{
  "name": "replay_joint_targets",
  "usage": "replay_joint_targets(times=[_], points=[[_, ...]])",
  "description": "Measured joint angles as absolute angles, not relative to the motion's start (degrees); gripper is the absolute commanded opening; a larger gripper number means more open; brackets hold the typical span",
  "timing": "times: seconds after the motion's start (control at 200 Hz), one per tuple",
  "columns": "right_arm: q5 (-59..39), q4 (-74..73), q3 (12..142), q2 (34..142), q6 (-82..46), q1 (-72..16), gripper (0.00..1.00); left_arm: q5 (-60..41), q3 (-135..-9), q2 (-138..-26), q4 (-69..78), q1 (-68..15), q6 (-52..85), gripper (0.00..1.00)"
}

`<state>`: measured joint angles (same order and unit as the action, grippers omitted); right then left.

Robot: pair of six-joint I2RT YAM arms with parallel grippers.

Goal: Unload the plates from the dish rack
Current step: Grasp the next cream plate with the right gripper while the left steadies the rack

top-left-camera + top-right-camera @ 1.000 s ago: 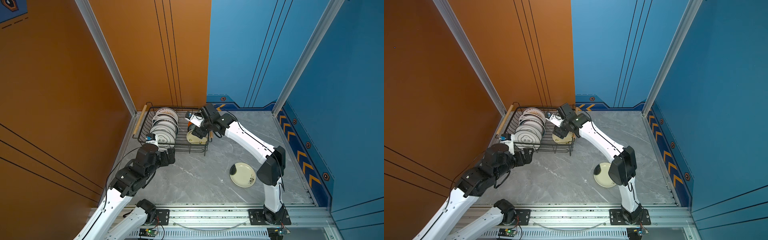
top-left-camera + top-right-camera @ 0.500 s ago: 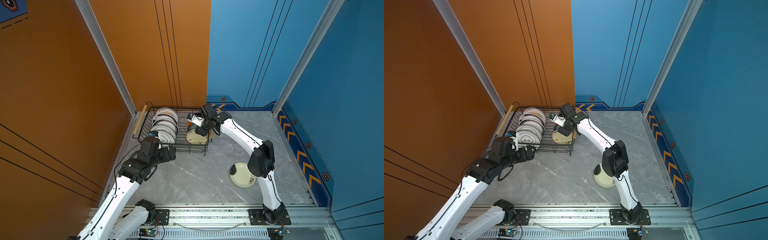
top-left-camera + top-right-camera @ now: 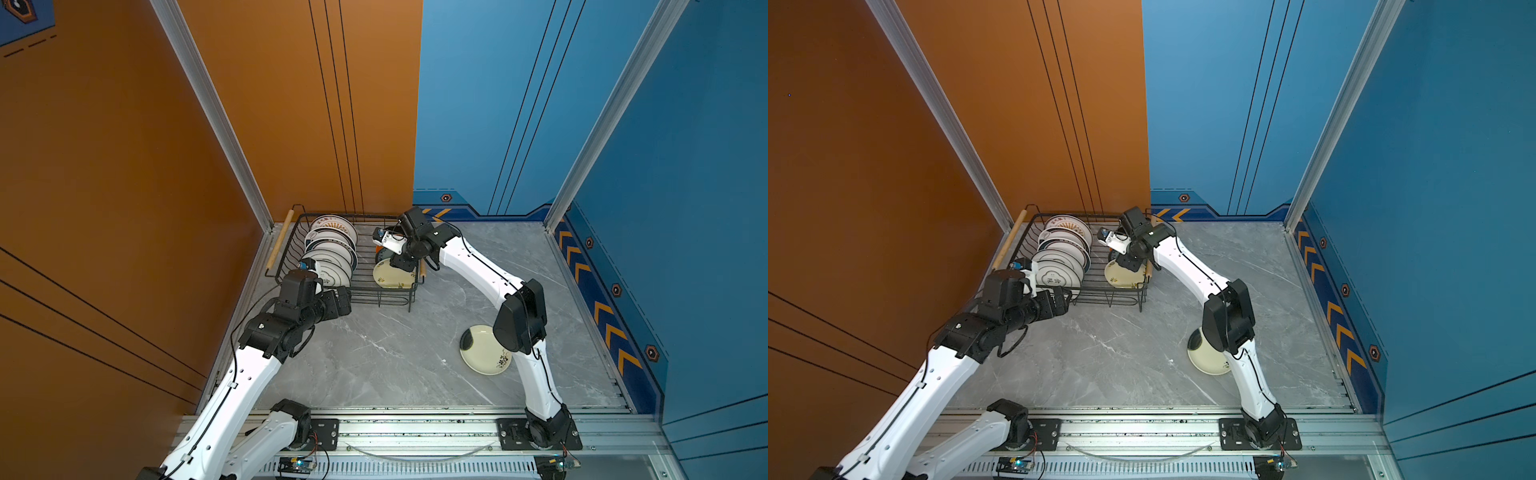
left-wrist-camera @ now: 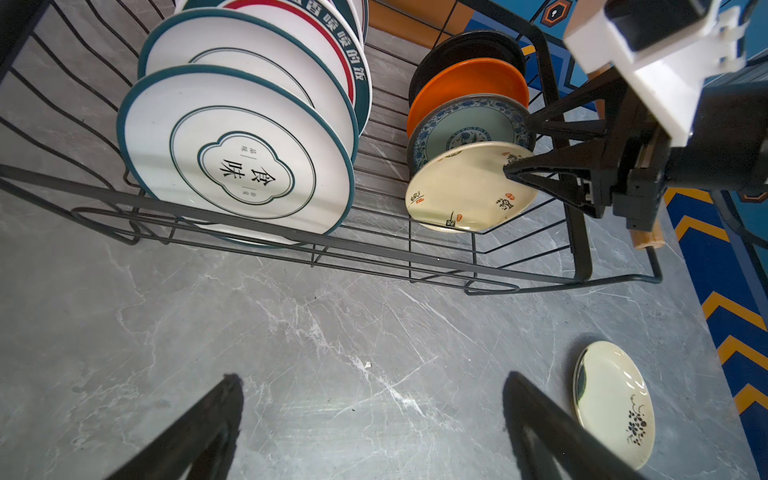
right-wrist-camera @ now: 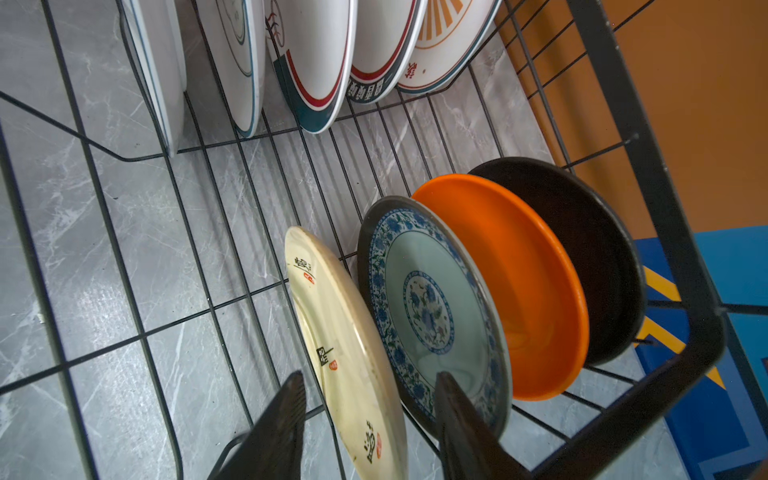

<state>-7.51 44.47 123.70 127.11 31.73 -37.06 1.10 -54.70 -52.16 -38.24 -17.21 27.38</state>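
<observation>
Plates (image 3: 332, 266) stand on edge in two rows inside the dish rack (image 3: 382, 295), which sits in the far left corner of the desk (image 3: 395, 353). The row along the rack's left side is of white plates (image 4: 237, 166) with dark rims. Five of them can be counted in the right wrist view, and the farthest one has an orange sunburst. The row at the rack's right side has four smaller ones. The cream plate (image 5: 332, 324) is at the near end and leans more than the others. Behind it come the blue patterned plate (image 5: 428, 307), the orange plate (image 5: 519, 270) and the black plate (image 5: 594, 249) at the far end.

The right gripper (image 5: 370, 374) reaches into the rack from its right side. Its jaws stand about half apart, astride the upper rim of the cream plate. One finger is on the plate's front side with a gap visible between them. The other is at its back, before the blue patterned plate. I cannot tell if this second finger touches either plate.

The left gripper (image 4: 372, 378) hovers high over the bare desk just before the rack's near side, its jaws wide apart with nothing between them.

One more, the floral plate (image 3: 482, 353), cream with a dark flower mark, lies flat on the desk well apart from the rack, toward the near right. The right arm's elbow hides part of it in both top views.
</observation>
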Motion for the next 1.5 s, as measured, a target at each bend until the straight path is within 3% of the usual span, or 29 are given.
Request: replay_joint_targets(times=[0.916, 1.131, 1.497], points=[[-5.1, 47.6, 129.2, 134.4, 36.3, -37.3, 0.2, -0.3, -53.3, -52.3, -33.5, -15.6, 27.2, 0.98], [-4.6, 48.3, 129.5, 134.4, 39.0, -37.4, 0.04, -0.3, -52.5, -52.7, -31.6, -15.6, 27.2, 0.98], [-4.3, 50.0, 130.2, 134.4, 40.5, -37.9, 0.0, -0.3, -49.9, -53.2, -29.4, -15.2, 27.2, 0.98]])
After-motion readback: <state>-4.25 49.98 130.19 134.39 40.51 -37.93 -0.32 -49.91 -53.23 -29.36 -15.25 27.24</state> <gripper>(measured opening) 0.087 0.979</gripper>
